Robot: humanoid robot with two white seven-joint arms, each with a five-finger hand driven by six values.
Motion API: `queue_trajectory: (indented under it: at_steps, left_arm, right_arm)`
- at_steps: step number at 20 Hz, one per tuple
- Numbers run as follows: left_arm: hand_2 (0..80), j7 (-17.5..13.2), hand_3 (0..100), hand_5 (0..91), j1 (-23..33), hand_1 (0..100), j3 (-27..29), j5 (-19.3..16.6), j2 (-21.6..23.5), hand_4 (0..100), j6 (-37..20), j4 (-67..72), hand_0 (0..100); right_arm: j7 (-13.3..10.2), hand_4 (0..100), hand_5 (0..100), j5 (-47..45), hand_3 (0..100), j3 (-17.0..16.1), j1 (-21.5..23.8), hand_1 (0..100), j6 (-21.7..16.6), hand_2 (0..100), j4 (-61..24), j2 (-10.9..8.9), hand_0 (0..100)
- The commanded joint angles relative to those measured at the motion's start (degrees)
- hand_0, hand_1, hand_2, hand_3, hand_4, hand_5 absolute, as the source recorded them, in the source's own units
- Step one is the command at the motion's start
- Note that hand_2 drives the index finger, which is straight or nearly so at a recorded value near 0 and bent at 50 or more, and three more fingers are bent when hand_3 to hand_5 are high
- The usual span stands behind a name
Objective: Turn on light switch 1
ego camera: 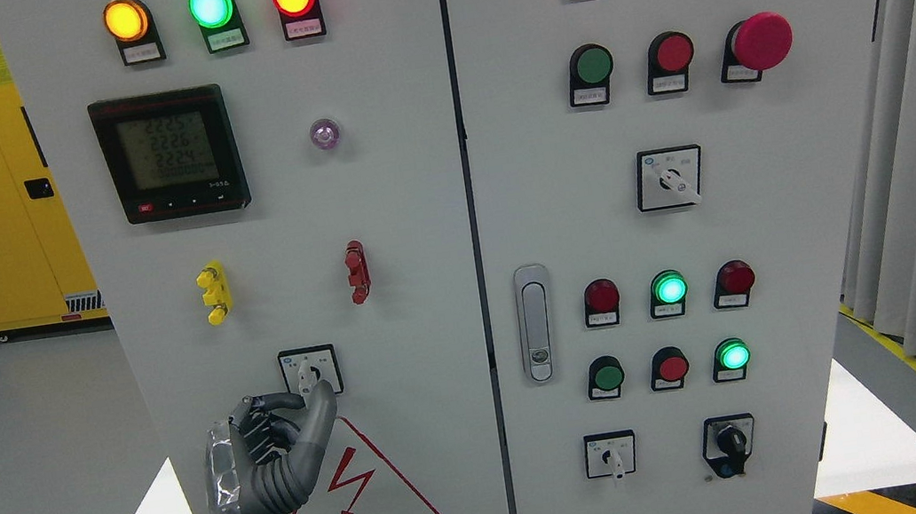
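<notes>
- The rotary switch [310,372], taken here as light switch 1, sits on the left cabinet door [419,298], directly above the red warning triangle [366,494] and well below the digital meter [168,154].
- The left hand [271,454] comes up from the bottom edge, just below and left of that switch.
- Its fingers [268,405] are curled inward while the thumb [319,402] reaches up to the switch's knob; the hand now clamps it.
- Judged step: the approach is over, with the knob gripped.
- Next, the move calls for twisting the small white knob pinched between thumb and finger.
- The right hand is out of view.
</notes>
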Motion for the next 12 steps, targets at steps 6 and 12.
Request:
queue_trajectory:
  at_steps: [6,12]
  left_arm:
    - [54.9,0.1,91,87.8,-0.5,62,-0.1,0.0,-0.2,88,0.6,0.7,19]
    - [55.3,0.1,91,87.8,-1.1,62,-0.1,0.0,-0.2,88,1.3,1.0,20]
  right_arm:
    - [0.0,0,0,0.0,0,0.0,0.0,50,0.0,4,0.0,0.0,0]
    - [0.0,0,0,0.0,0,0.0,0.0,50,0.0,4,0.0,0.0,0]
